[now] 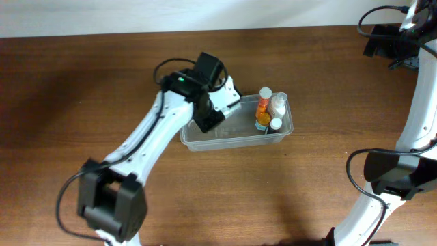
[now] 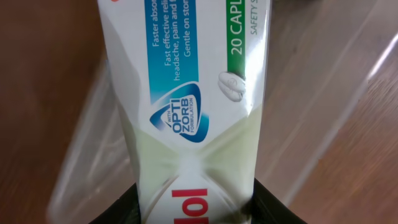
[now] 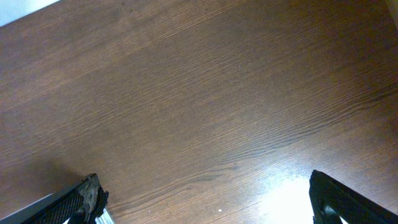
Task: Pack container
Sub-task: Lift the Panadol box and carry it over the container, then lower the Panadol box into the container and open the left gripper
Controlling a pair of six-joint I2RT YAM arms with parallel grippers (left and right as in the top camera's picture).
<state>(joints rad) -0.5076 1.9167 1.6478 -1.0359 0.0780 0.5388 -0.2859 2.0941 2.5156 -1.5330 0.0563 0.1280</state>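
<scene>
Left gripper (image 1: 213, 113) is clamped on a white medicine box (image 1: 229, 93), fingers (image 2: 272, 205) pressed on its two sides at the near end. In the left wrist view the box (image 2: 193, 93) fills the space between them, with blue and green print running away from the camera.

The container (image 1: 232, 142) sits on the brown table (image 1: 82, 82) about mid-table, long side running left to right. The held box and fingers are over its left half, near the back rim. In the left wrist view, clear plastic wall (image 2: 348, 93) shows on both sides of the box, so the box is within the tub's outline. Cannot tell if it touches the floor of the tub.

The right end of the container holds a small cluster of bottles (image 1: 270, 109), upright and packed close together: two orange, the others white. They are apart from the left fingers.

Right gripper (image 3: 208, 202) is spread wide, with nothing between its fingers (image 3: 84, 200) and only bare table (image 3: 205, 93) under it. It is at the far right corner, well apart from the container.
</scene>
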